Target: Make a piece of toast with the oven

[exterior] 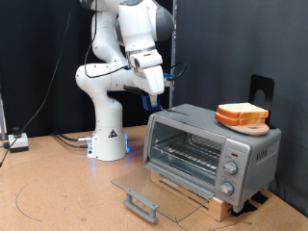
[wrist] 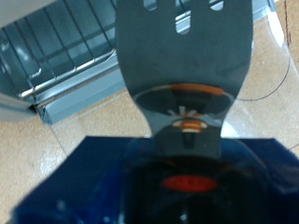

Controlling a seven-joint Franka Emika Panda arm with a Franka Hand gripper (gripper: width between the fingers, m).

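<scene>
Silver oven (exterior: pixel 214 144) with grey bar handle (exterior: pixel 141 204) and black feet; bread slices (exterior: pixel 242 115) cream-faced, orange-tan crusted. White robot arm (exterior: pixel 120 67) on tan wood-grain table (exterior: pixel 58 188). Grey slotted spatula (wrist: pixel 184 56) with black handle (wrist: pixel 159 182).

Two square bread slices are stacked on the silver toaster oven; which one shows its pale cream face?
The upper slice: its pale face is open to view, while the lower slice under it shows only an orange-tan crust edge.

The oven (exterior: pixel 212 146) has a brushed silver metal body, a clear glossy glass door and a wire rack. The table (exterior: pixel 58 192) looks like matt, speckled wood. A smooth grey metal spatula (wrist: pixel 185 56) shows dull reflections.
</scene>
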